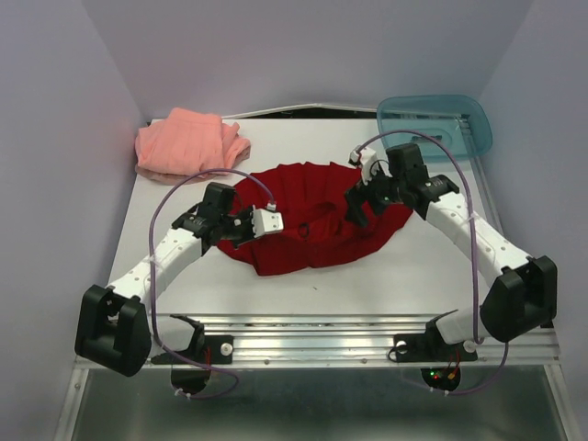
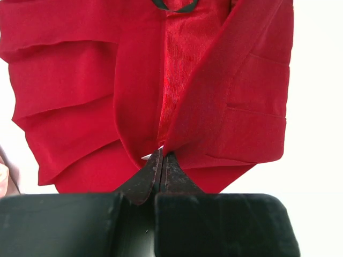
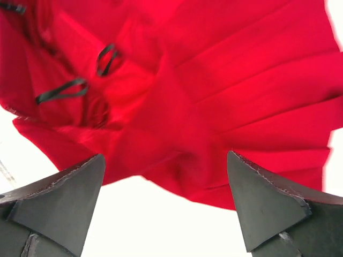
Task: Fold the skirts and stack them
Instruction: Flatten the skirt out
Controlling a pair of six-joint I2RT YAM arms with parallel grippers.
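Left claw (image 2: 161,156) tight on red skirt (image 2: 69,91)

A robotics lab cell rather than a home or shop. Boxed in on three sides by plain pale walls (image 1: 64,138). Fitted with a left arm (image 1: 175,243) and a right arm (image 1: 478,237), white and black, bolted to a metal rail (image 1: 322,336) at the near edge of a white desk (image 1: 367,285). Strung with loose purple cables (image 1: 213,173), and lit by small status lights (image 1: 432,375) on exposed boards below.
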